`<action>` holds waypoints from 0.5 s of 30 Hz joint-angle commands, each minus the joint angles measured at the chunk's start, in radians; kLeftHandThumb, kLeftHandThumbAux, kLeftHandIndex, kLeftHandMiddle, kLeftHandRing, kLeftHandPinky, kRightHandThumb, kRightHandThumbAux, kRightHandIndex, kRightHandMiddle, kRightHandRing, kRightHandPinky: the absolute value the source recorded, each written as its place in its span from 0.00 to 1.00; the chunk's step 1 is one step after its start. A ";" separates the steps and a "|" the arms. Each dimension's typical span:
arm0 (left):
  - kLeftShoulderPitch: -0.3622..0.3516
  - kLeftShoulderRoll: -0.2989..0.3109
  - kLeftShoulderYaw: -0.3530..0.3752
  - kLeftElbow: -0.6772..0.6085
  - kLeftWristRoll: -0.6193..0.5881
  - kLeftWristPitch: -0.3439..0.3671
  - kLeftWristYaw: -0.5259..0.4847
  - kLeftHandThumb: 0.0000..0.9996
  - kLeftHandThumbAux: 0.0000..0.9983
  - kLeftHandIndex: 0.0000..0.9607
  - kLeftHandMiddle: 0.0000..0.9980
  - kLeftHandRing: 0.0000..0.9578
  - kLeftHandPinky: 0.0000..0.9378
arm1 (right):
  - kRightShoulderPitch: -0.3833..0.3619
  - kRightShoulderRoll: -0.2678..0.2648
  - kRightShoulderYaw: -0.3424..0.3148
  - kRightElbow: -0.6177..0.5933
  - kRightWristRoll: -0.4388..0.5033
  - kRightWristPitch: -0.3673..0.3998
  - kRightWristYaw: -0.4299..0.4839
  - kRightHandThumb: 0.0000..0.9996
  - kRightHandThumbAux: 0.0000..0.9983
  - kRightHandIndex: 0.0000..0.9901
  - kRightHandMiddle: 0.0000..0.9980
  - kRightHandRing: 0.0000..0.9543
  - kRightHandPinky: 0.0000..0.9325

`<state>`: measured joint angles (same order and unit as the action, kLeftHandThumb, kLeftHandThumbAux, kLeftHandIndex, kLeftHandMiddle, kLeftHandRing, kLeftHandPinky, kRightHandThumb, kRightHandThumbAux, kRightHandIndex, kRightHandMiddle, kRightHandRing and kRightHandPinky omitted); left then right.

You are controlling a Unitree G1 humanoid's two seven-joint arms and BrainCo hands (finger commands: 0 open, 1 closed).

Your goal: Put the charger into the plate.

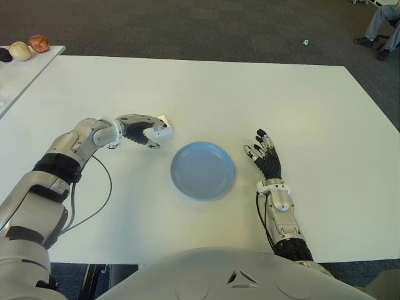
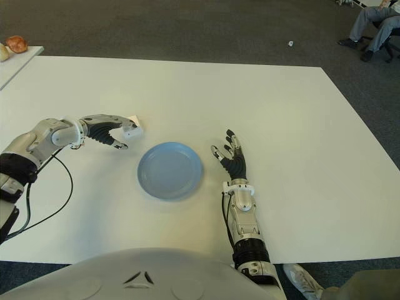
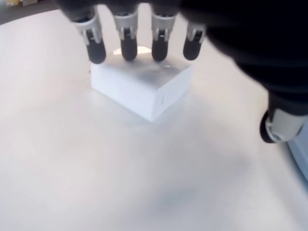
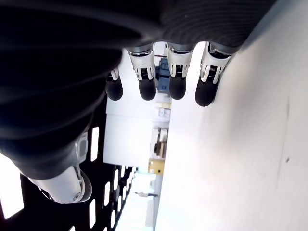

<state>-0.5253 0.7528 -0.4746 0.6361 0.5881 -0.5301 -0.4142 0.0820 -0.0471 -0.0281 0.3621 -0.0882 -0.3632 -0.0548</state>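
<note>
White table (image 1: 262, 94) is filling most of my view, grey carpet showing along the top of the frame. At left centre I am seeing the left hand (image 1: 145, 130) arching over the charger (image 3: 142, 86), four fingertips (image 3: 129, 48) touching its top, thumb apart; it is sitting on the table, left of the plate (image 1: 202, 169). Right of the plate, the right hand (image 1: 265, 154) is showing fingers spread, holding nothing.

White charger (image 3: 144, 89) beside blue plate (image 1: 202, 170).
</note>
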 commanded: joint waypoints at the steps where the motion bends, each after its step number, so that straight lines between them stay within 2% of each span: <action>1: 0.055 0.016 0.014 -0.043 -0.011 -0.003 -0.030 0.00 0.44 0.00 0.00 0.00 0.04 | 0.035 -0.006 -0.012 0.038 0.018 0.061 0.009 0.00 0.66 0.03 0.09 0.07 0.07; 15: 0.130 0.038 0.070 -0.133 -0.039 -0.056 -0.033 0.00 0.45 0.00 0.00 0.00 0.02 | 0.030 -0.008 -0.017 0.041 0.016 0.062 0.014 0.00 0.63 0.03 0.09 0.07 0.06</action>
<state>-0.4172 0.7830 -0.4092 0.5164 0.5621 -0.5811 -0.4224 0.0799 -0.0532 -0.0399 0.3628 -0.0864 -0.3546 -0.0457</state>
